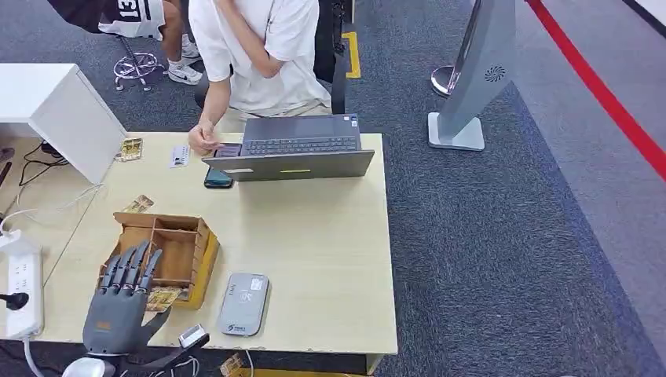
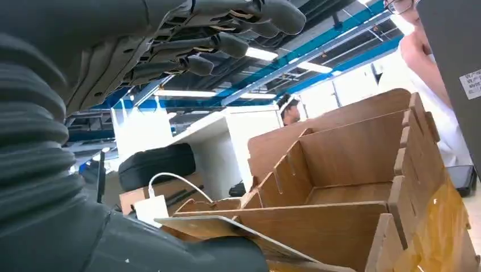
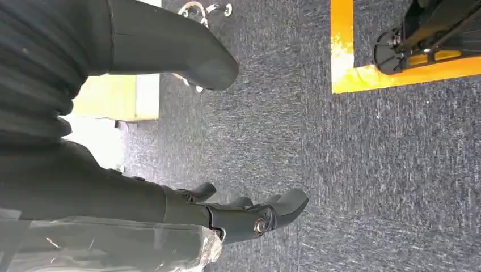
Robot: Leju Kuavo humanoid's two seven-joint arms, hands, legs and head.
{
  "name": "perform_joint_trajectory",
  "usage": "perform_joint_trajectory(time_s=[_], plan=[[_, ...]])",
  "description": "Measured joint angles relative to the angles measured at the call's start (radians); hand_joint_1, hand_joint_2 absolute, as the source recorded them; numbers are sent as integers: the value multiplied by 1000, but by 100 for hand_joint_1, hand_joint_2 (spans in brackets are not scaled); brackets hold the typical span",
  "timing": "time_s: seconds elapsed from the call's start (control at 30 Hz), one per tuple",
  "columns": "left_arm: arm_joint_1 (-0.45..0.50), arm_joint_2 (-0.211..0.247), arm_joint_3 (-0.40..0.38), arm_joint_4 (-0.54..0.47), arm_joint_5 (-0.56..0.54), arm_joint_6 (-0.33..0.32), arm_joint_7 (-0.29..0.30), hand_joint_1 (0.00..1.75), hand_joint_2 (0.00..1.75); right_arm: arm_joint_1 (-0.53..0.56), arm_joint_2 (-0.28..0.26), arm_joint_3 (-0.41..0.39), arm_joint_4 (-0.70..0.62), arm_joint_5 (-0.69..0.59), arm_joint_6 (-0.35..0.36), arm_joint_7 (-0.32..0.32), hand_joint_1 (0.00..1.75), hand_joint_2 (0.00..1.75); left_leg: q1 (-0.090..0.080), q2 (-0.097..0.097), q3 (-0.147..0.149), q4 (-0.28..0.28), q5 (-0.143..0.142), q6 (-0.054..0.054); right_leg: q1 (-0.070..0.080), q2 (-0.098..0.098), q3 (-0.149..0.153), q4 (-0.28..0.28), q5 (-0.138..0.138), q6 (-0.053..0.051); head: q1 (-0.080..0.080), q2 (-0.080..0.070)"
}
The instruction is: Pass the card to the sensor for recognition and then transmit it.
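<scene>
My left hand (image 1: 119, 302) hovers at the table's front left, its fingers stretched flat over the open wooden box (image 1: 169, 250). A patterned card (image 1: 166, 298) lies at the box's front edge, just beside the thumb. In the left wrist view the card (image 2: 227, 229) rests on top of the thumb, while the fingers (image 2: 227, 34) are spread well above it and do not touch it. The grey sensor pad (image 1: 244, 304) lies flat to the right of the box. My right hand (image 3: 170, 207) hangs over dark carpet, fingers loosely apart and holding nothing.
A person sits at the far side with a hand by the open laptop (image 1: 302, 148) and a phone (image 1: 218, 178). Loose cards (image 1: 131, 148) lie at the back left. A white cabinet (image 1: 67, 110) and a power strip (image 1: 23, 292) stand on the left.
</scene>
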Motion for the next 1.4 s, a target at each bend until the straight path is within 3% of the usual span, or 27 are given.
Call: perform_joint_trajectory(time_s=[1.4], plan=[[16, 0, 3, -26, -1, -42, 22, 0, 175, 5, 0, 3, -16, -8, 0, 7, 0, 175, 0, 0, 0, 0, 0, 0, 0, 0, 1, 0, 0, 0, 0, 0]])
